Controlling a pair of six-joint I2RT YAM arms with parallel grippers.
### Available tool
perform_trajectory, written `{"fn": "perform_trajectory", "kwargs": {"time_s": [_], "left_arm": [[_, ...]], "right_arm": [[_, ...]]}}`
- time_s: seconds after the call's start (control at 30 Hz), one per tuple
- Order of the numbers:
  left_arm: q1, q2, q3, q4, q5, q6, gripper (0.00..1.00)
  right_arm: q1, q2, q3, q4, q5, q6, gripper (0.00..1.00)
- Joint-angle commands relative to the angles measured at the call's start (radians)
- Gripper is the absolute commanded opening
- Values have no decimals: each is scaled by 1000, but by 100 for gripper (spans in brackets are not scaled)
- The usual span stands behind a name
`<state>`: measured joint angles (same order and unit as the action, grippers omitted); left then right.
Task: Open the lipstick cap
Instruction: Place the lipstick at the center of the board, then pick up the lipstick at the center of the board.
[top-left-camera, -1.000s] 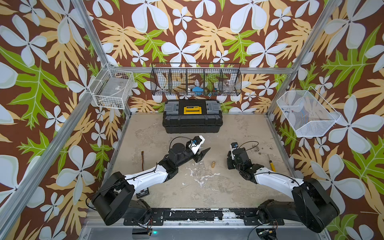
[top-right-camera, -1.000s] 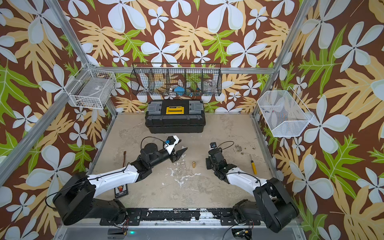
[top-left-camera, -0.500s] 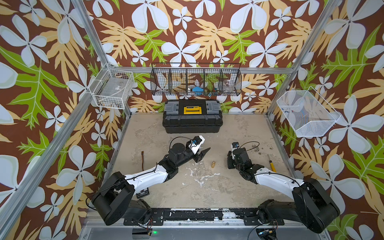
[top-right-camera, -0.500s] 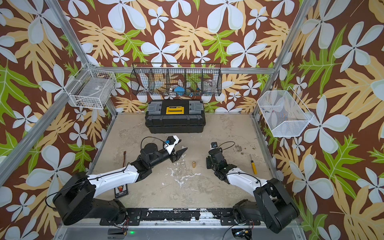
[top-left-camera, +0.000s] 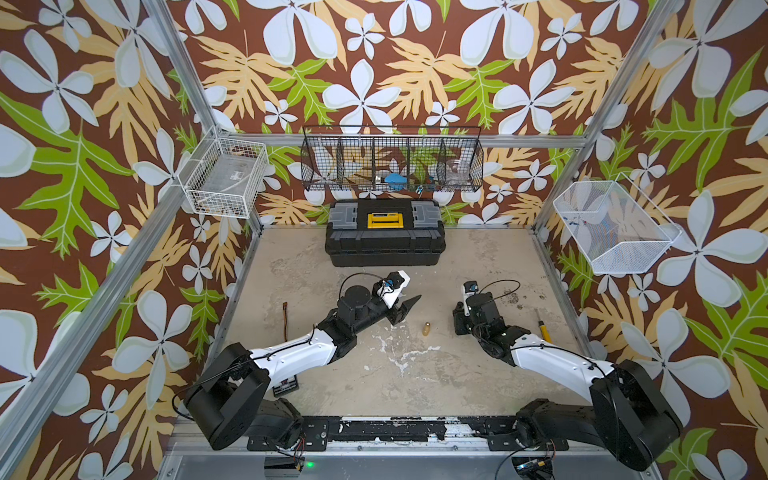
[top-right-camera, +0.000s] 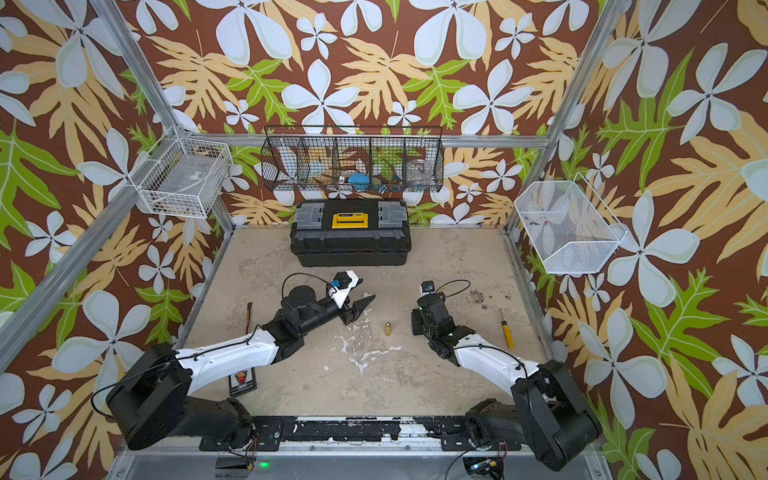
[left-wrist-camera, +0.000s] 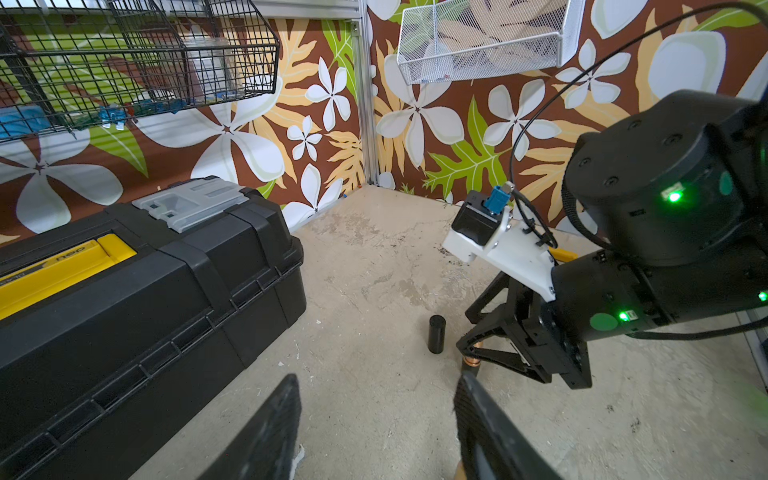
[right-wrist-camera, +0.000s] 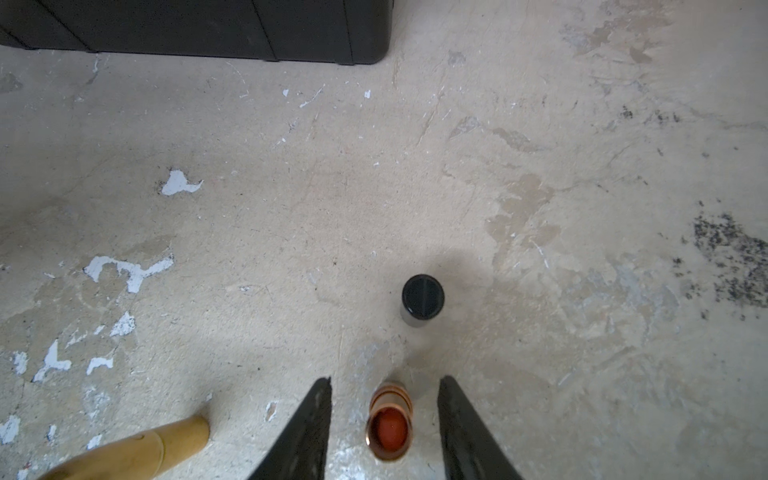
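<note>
The lipstick (right-wrist-camera: 390, 428) stood upright, untouched, between the right pincer's (right-wrist-camera: 385, 380) spread fingers (right-wrist-camera: 307, 432), its cap (right-wrist-camera: 422, 299) just beyond; the left pincer (left-wrist-camera: 377, 376) gaped empty.

Bright even light w/ soft shadows; wrist views bent at edges, right end effector (right-wrist-camera: 385, 380) blurry.

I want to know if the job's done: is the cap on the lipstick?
No, the cap stands on the table apart from the lipstick, whose red top is bare.
</note>
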<state>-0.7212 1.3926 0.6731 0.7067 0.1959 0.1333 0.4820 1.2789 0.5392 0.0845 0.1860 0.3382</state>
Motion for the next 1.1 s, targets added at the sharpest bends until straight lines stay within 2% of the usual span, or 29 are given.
{"fn": "perform_trajectory", "kwargs": {"time_s": [0.0,0.27,0.4,0.47,0.53,0.6,0.7,0.8,0.93,1.07], "left_arm": [[2,3,6,9,18,5,61],[2,41,12,-30,153,32,60],[2,45,11,-25,159,31,58],[2,38,4,-8,138,29,58],[2,30,-9,20,48,-1,59],[2,24,-30,61,-64,-41,60],[2,8,-59,101,-141,-42,62],[2,-2,-67,99,-184,-54,66],[2,-31,-100,108,-227,-98,80],[2,-63,-123,83,-194,-132,81]], "right_arm": [[0,-18,12,-22,-6,3,45],[0,-136,38,-60,-62,-1,48],[0,-230,41,-45,-136,-61,49],[0,-273,42,-36,-196,-101,50],[0,-281,53,-33,-287,-143,51],[1,-247,95,-81,-373,-172,50],[15,-150,181,-203,-471,-209,49],[57,-78,213,-256,-444,-212,48],[100,-44,218,-265,-409,-209,49],[110,-28,220,-270,-381,-200,50]]}}
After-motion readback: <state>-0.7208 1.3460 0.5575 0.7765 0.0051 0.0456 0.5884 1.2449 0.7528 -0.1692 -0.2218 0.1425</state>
